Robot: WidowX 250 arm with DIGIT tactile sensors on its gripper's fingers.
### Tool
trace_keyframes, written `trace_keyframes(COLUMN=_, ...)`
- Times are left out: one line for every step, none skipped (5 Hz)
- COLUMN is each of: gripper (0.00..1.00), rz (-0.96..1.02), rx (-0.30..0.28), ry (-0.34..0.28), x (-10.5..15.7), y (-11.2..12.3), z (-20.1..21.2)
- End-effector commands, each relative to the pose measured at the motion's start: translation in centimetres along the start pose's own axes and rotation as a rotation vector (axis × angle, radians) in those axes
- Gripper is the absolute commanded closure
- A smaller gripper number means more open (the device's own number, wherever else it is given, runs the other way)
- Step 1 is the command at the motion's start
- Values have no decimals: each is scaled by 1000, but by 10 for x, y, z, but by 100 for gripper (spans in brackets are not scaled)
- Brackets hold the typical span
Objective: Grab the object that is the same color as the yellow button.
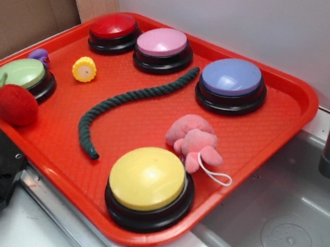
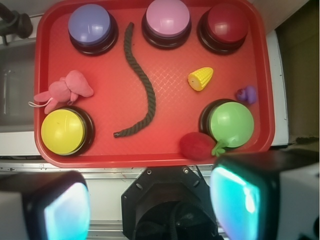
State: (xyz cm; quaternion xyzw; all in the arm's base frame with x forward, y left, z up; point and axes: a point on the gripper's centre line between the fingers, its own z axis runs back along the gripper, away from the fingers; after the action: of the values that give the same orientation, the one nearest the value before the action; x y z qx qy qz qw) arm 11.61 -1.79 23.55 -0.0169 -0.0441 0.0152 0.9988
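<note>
So far nothing is grabbed: the gripper (image 2: 150, 210) hangs wide and empty above the tray's (image 2: 150, 155) near edge, while the corn toy (image 2: 200, 78) lies untouched between the red button (image 2: 227, 23) and green button (image 2: 231, 123).

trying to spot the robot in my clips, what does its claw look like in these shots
In the wrist view the claw shows as two blocky fingers at the bottom corners: pale grey housings with glossy pads that glow teal-cyan. Between them sits a black angular mount with small screws. A dark cable shows inside the mount; no markings are visible. In the exterior view, a black shape at the lower left edge may be robot hardware, though that is uncertain.
</note>
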Motion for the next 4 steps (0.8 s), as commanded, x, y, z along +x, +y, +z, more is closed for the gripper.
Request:
trace_keyframes(gripper=0, rz=0, rx=0, ry=0, x=0, y=0, z=0)
trace_keyframes(gripper=0, rz=67, rx=-5, ry=-12, x=9, y=6, z=-9)
trace_keyframes(gripper=0, rz=135, rx=6, ry=-3, x=28, y=17, z=-27)
trace_keyframes(gripper=0, rz=180, rx=-15, ry=5, x=50, y=28, z=-55)
